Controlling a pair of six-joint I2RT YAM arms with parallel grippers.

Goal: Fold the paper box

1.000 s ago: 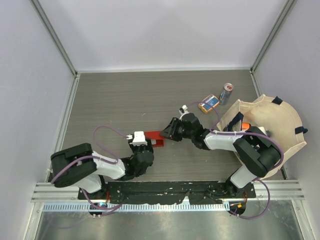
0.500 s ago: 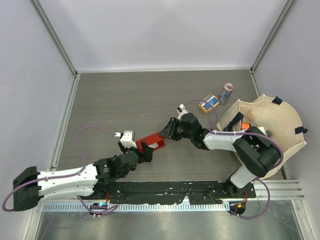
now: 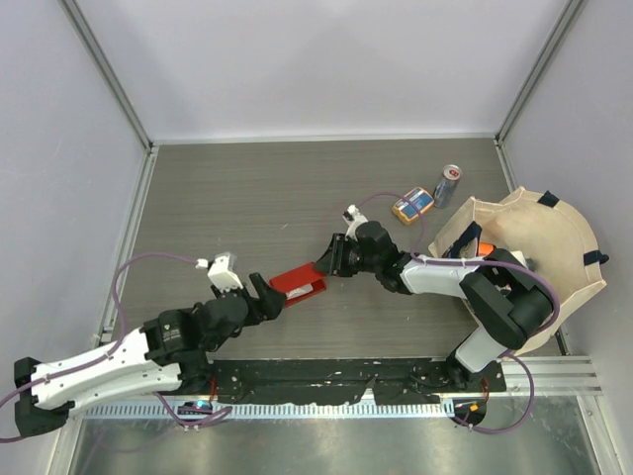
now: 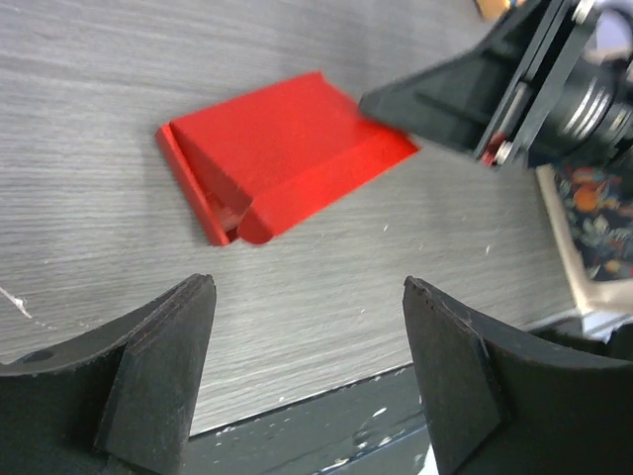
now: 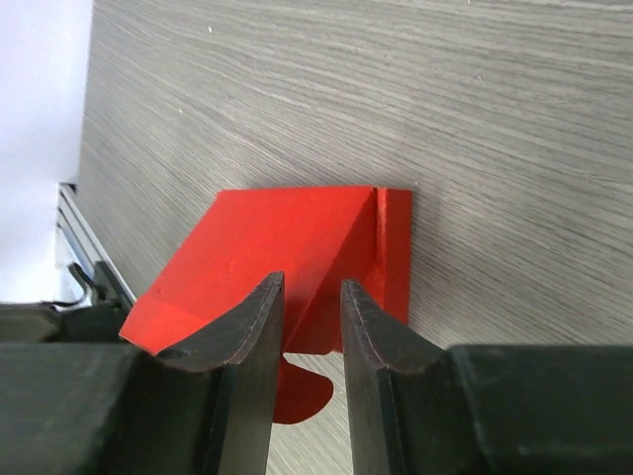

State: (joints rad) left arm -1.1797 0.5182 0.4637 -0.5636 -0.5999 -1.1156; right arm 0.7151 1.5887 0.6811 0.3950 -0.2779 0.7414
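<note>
Overhead view facing down, both wrist views close, sharing red box [image 4: 287, 139]

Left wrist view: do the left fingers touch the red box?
No, the left fingers stand apart from the red box.

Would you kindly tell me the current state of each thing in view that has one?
red paper box: partly folded, one end gripped.
left gripper: open, empty, short of the box.
right gripper: shut on the box's edge.
can: seemingly upright.
tote bag: lying open.
</note>
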